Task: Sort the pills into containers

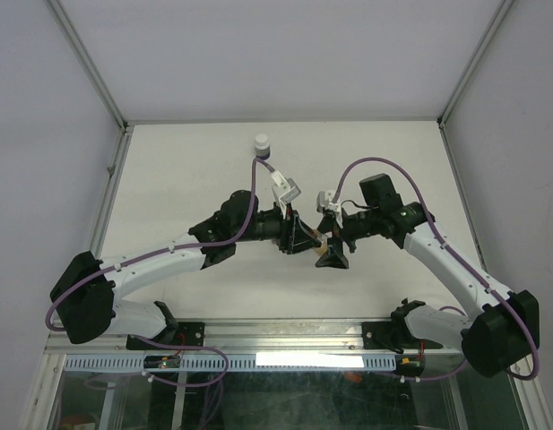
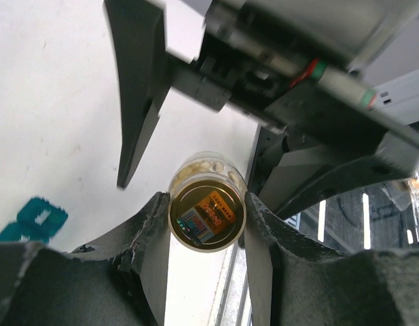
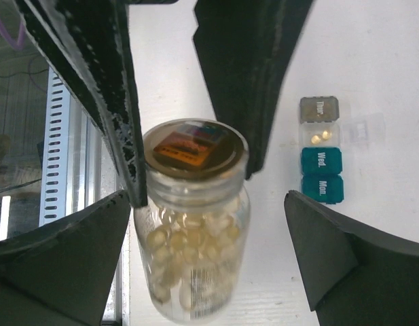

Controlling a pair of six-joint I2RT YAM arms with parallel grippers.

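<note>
A clear bottle [image 3: 192, 251] full of pale yellow pills [image 3: 189, 234] hangs between the two arms, its gold-brown top [image 2: 208, 204] facing the left wrist camera. My left gripper [image 2: 207, 221] is shut on the bottle's top end, one finger [image 3: 104, 88] on each side. My right gripper [image 3: 208, 197] is open wide, its fingers [image 3: 66, 251] flanking the bottle's body without touching it. The containers lie mid-table: a grey cell [image 3: 318, 109], an open clear cell [image 3: 311, 128] with two pills in it, and two teal cells [image 3: 322, 175].
A white-capped round bottle [image 1: 262, 142] stands at the back of the white table [image 1: 168, 179]. Both arms meet mid-table. A metal rail [image 1: 285, 333] runs along the near edge. One teal cell [image 2: 32, 221] shows low left in the left wrist view.
</note>
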